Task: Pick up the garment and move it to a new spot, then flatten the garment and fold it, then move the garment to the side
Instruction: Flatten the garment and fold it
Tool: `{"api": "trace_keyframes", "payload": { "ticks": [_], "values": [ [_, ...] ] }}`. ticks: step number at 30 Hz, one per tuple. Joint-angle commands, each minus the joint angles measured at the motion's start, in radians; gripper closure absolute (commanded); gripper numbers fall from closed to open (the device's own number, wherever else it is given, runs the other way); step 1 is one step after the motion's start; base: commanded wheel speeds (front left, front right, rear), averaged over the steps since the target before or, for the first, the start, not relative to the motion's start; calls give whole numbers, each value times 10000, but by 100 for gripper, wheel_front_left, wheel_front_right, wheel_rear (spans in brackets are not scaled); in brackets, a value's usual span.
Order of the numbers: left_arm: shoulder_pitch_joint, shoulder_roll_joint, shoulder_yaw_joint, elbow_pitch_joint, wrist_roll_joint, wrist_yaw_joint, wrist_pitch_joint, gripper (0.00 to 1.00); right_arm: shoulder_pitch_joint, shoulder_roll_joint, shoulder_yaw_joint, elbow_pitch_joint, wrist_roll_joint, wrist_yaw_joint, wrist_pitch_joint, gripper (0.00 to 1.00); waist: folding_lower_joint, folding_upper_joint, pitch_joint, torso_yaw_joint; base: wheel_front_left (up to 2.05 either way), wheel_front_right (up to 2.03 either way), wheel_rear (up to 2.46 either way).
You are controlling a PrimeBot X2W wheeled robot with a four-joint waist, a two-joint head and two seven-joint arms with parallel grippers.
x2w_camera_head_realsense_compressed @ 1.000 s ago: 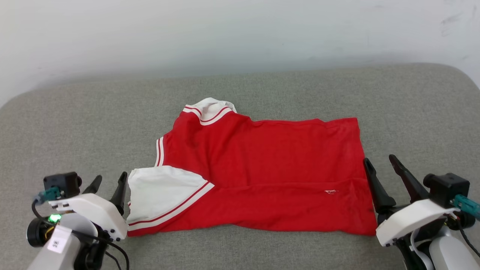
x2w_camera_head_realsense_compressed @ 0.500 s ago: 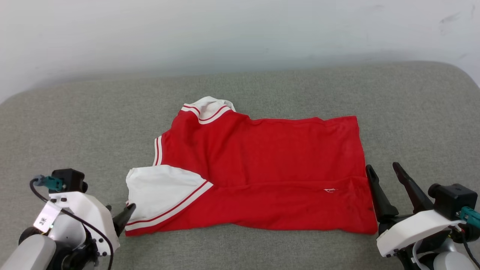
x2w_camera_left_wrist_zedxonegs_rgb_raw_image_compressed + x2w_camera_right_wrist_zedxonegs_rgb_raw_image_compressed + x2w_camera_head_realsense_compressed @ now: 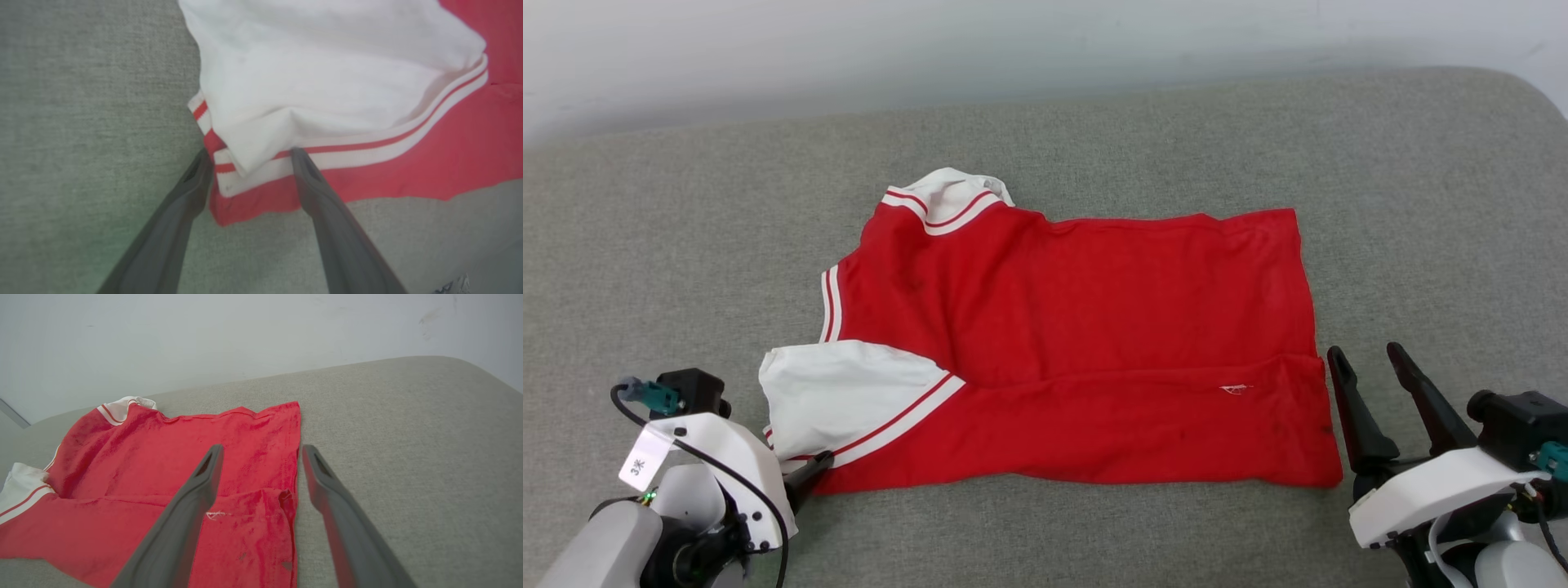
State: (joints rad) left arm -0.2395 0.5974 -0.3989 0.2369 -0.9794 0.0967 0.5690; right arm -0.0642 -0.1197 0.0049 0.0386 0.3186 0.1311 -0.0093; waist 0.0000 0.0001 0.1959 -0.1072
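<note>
The garment [image 3: 1086, 351] lies half-folded on the grey cushion [image 3: 1094, 122], soft, light and floppy, so with my left gripper [image 3: 250, 153] spread astride its striped corner and my right gripper [image 3: 262, 447] spread beside its hem, I judge those edges the best holds.

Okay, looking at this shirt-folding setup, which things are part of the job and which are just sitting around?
Part of the job:
red jersey with white sleeves
left gripper, open around the jersey's near corner by the white sleeve
right gripper, open beside the hem edge

Just there:
grey cushion under the jersey
white wall behind
</note>
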Motion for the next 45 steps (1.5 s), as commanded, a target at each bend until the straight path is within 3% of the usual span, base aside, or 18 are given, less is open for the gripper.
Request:
{"api": "trace_keyframes", "payload": {
  "ticks": [1,2,3,4,13,21,25,37,38,39,40,45],
  "values": [
    [35,-247,-310,312,14,-97,189,25,-136,52,-71,22,97,-8,21,0,0,-1,155,-73,0,0,0],
    [26,-349,-414,394,-28,-158,288,60,-129,45,-131,53,158,-8,61,0,0,-1,175,-80,0,0,0],
    [5,-435,-507,444,-45,-234,334,85,-145,-12,-219,70,204,-8,44,0,0,-1,200,-78,0,0,0],
    [-14,-525,-569,473,-63,-300,360,100,-151,-57,-308,120,274,-8,114,0,0,-1,215,-70,0,0,0],
    [-235,-477,-498,217,273,-541,-322,100,18,-636,-853,440,959,-8,1362,0,0,-1,-43,102,0,0,0],
    [-97,-136,-312,-697,516,-323,-717,100,168,-1669,-117,241,2024,-8,5226,0,0,-1,-275,287,0,0,0],
    [-151,-30,-262,-1259,603,-150,-727,100,-102,-1834,227,95,2237,-8,6375,0,0,-1,-113,426,0,0,0],
    [-216,-116,-278,-1768,621,-69,-857,100,-745,-1516,1591,2047,2597,-3,7144,0,0,-1,519,678,0,0,0],
    [-194,-123,-281,-1756,625,-77,-890,100,-779,-1473,1732,2165,2705,9,7109,54,0,-1,540,673,0,0,0],
    [-192,-122,-276,-1754,651,-86,-918,100,-808,-1443,1840,2259,2777,9,7077,61,0,-1,554,665,0,0,0],
    [-182,-127,-275,-1740,666,-97,-959,100,-862,-1448,1921,2324,2817,11,7032,100,0,-1,554,656,0,0,0],
    [-85,-30,-226,-1719,838,-81,-1259,100,-1292,-1735,1986,2355,2910,4,6529,100,0,-1,345,604,0,0,0]
  ]
}}
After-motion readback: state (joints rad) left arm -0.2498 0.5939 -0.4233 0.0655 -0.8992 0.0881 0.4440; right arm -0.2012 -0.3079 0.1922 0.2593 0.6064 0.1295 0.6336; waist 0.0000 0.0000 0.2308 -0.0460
